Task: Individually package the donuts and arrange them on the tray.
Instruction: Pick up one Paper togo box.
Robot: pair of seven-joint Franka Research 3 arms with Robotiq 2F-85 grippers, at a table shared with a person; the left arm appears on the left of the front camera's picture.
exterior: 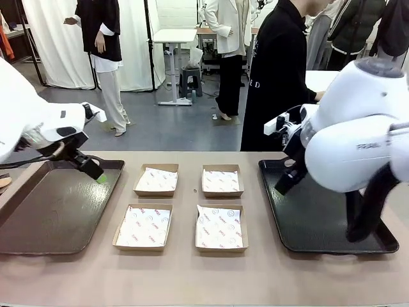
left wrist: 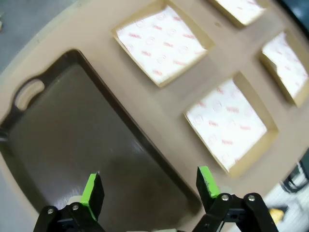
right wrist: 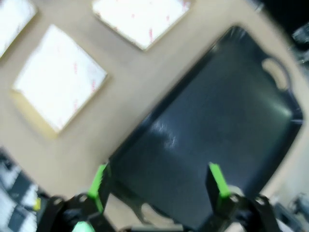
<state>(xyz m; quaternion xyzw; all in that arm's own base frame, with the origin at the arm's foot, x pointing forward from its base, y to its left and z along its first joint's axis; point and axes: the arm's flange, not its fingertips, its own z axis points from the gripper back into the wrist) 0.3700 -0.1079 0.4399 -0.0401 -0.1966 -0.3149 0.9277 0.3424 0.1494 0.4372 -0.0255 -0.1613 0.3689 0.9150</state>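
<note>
Nothing is packed yet: your left gripper (left wrist: 149, 183) and right gripper (right wrist: 157, 176) hang released and empty over the brown left tray (exterior: 38, 217) and black right tray (exterior: 319, 220), the four paper-lined cardboard boxes (exterior: 140, 248) between hold only paper, and you cannot tell where the donuts are.

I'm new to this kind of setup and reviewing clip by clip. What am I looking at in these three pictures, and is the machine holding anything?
These are two white robot arms at a table. The wide picture looks across it from between the arms toward a person standing at the far side. The other two pictures come from a camera on each wrist, looking down along that gripper's two green-padded fingers. On the table lie a brown tray below the left gripper, a black tray below the right gripper, and between them four cardboard boxes holding only printed paper lining. Both grippers stand open and hold nothing.
</note>
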